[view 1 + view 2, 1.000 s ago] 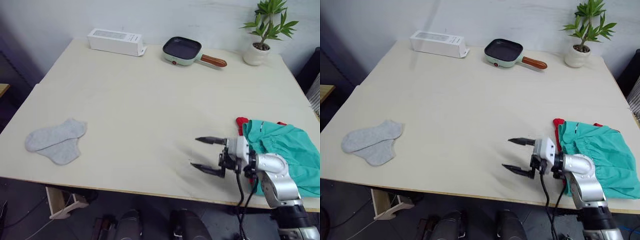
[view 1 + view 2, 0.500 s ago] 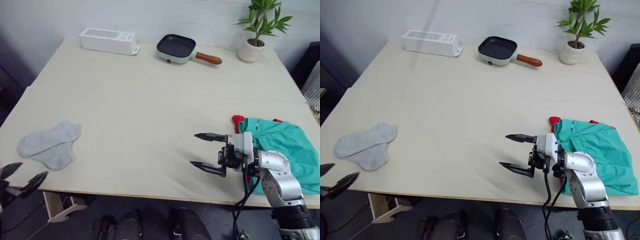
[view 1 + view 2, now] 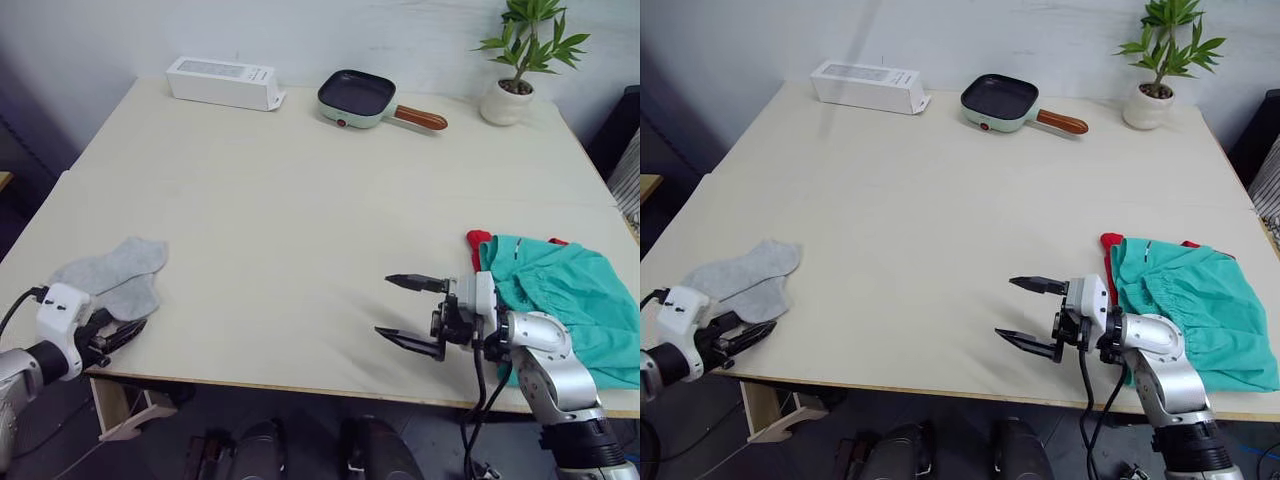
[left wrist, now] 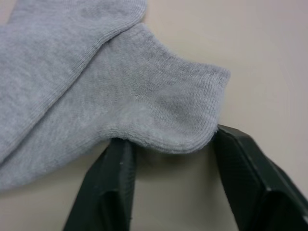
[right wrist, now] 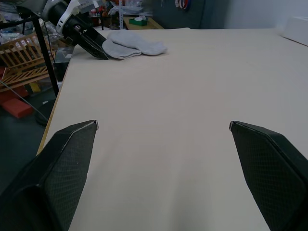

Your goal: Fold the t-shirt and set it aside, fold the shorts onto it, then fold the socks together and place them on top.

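Observation:
The grey socks lie overlapped flat near the table's front left edge. My left gripper is at their near end. In the left wrist view its two black fingers stand apart on either side of the nearer sock's rounded end, touching its rim. The teal shorts lie bunched at the right edge, on top of the red t-shirt, of which a corner shows. Left of the shorts, my right gripper hovers open and empty over bare table.
A white box, a green pan with a brown handle and a potted plant stand along the far edge. The table's front edge runs just this side of both grippers. A wooden rack sits below it at the left.
My left gripper has come in over the table's front edge to the socks' near end, and its fingers have narrowed. The right gripper has barely moved. The camera has shifted.

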Controlling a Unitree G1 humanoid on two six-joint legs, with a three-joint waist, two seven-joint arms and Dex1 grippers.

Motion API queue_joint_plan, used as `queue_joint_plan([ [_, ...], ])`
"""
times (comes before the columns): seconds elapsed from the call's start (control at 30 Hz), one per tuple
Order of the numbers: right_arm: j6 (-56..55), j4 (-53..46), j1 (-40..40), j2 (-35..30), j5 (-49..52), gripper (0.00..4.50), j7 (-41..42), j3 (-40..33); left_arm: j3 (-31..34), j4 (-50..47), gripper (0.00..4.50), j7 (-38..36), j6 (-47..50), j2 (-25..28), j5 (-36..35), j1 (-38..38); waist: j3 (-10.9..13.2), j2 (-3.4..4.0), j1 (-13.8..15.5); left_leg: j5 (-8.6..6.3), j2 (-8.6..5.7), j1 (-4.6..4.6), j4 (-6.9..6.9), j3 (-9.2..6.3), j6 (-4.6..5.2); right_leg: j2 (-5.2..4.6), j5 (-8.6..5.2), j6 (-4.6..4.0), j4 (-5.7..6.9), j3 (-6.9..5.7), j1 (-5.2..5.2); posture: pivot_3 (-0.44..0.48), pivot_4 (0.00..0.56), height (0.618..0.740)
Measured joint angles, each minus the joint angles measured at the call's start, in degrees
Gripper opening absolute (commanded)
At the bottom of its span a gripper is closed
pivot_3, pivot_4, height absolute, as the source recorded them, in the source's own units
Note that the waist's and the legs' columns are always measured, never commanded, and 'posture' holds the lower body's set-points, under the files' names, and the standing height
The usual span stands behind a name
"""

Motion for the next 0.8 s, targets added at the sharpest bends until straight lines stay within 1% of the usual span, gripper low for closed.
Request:
queue_joint_plan([
  [0.13, 0.7, -1.2, 1.6, -0.4, 0.0, 4.5, -0.6, -0.1, -2.2, 0.3, 0.23, -2.3, -2.2, 0.1, 1.2, -1.3, -0.1, 0.12, 0.2, 0.04, -0.01, 0.0, 0.0, -0.01, 0.0, -0.03, 0.0, 0.0, 0.01, -0.01, 0.0, 0.0, 0.15, 0.74],
  [0.17, 0.8, -1.3, 2.1, -0.5, 0.0, 4.5, -0.7, -0.1, -2.7, 0.2, 0.03, -2.8, -2.2, 0.1, 1.3, -1.8, -0.1, 0.13, 0.3, 0.04, -0.02, 0.0, 0.0, -0.01, 0.01, -0.04, 0.0, 0.0, 0.01, -0.01, 0.01, 0.0, 0.15, 0.74],
  [0.23, 0.8, -1.8, 3.1, -1.3, 0.0, 4.5, -0.7, -0.2, -3.9, -0.3, 0.03, -3.5, -1.9, 0.1, 1.3, -2.8, -0.1, 0.13, 0.4, 0.05, -0.02, 0.0, 0.0, -0.01, 0.02, -0.05, 0.01, 0.0, 0.01, -0.01, 0.01, 0.0, 0.15, 0.74],
  [0.3, 0.7, -2.0, 4.4, -2.2, -0.1, 4.5, -0.5, -0.7, -6.5, -3.1, 0.03, -4.1, -0.4, 0.0, 1.2, -4.2, -0.1, 0.13, 0.6, 0.05, -0.03, -0.02, 0.0, -0.01, 0.03, -0.05, 0.02, 0.02, -0.01, -0.01, 0.02, 0.0, 0.15, 0.74],
  [0.4, -0.2, -1.7, 5.8, -4.3, -0.9, 4.5, 0.3, -2.2, -13.5, -10.9, 0.03, -4.1, 2.6, -3.1, 0.4, -7.6, -0.1, 0.12, 1.0, 0.22, -0.06, -0.03, 0.0, 0.05, 0.32, -0.04, 0.05, 0.08, -0.04, 0.05, 0.03, 0.0, 0.15, 0.74],
  [0.5, -0.7, -0.8, 6.2, -5.6, -1.4, 4.5, 0.3, -3.5, -20.2, -15.4, 0.03, -2.8, 5.6, -7.3, 0.3, -11.9, -0.1, 0.11, 1.3, 0.27, -0.04, -0.01, 0.02, 0.08, 0.36, 0.06, 0.06, 0.1, 0.02, 0.07, 0.02, 0.0, 0.15, 0.74],
  [0.57, -0.7, -0.6, 6.5, -6.0, -1.4, 4.5, 0.5, -4.6, -23.9, -18.4, 0.03, -2.2, 6.8, -8.0, 1.0, -13.6, -0.1, 0.11, 1.1, 0.29, 0.0, 0.02, 0.03, 0.16, 0.31, 0.17, 0.06, 0.1, 0.1, 0.16, -0.02, 0.0, 0.15, 0.74],
  [0.63, -0.7, -0.6, 6.7, -6.4, -1.4, 4.5, 0.5, -5.1, -25.7, -20.7, 0.03, -1.6, 6.5, -7.4, 2.9, -13.4, -0.1, 0.09, 0.7, 0.32, 0.0, 0.09, 0.03, 0.21, 0.26, 0.23, 0.05, 0.1, 0.19, 0.23, -0.03, 0.0, 0.15, 0.74],
  [0.67, -0.7, -0.6, 6.8, -6.4, -1.4, 4.5, 0.5, -5.2, -25.7, -21.5, 0.2, -1.1, 6.2, -7.2, 3.6, -13.1, -0.1, 0.09, 0.5, 0.34, 0.01, 0.11, 0.03, 0.21, 0.23, 0.26, 0.05, 0.1, 0.22, 0.24, -0.03, 0.0, 0.15, 0.74],
  [0.73, -0.6, -0.6, 7.0, -6.5, -1.4, 4.5, 0.5, -5.3, -23.7, -23.2, 0.64, 0.7, 5.5, -7.4, 4.3, -10.8, -0.1, 0.09, 0.1, 0.36, 0.01, 0.14, 0.03, 0.21, 0.21, 0.25, 0.05, 0.1, 0.26, 0.26, -0.04, 0.0, 0.15, 0.74],
  [0.8, -0.5, -0.6, 7.2, -6.5, -1.3, 4.5, 0.7, -5.5, -19.7, -24.0, 1.27, 1.2, 3.3, -7.4, 4.3, -7.1, 0.0, 0.05, -0.2, 0.36, 0.02, 0.19, 0.04, 0.24, 0.21, 0.26, 0.05, 0.1, 0.3, 0.32, -0.03, 0.0, 0.15, 0.74],
])
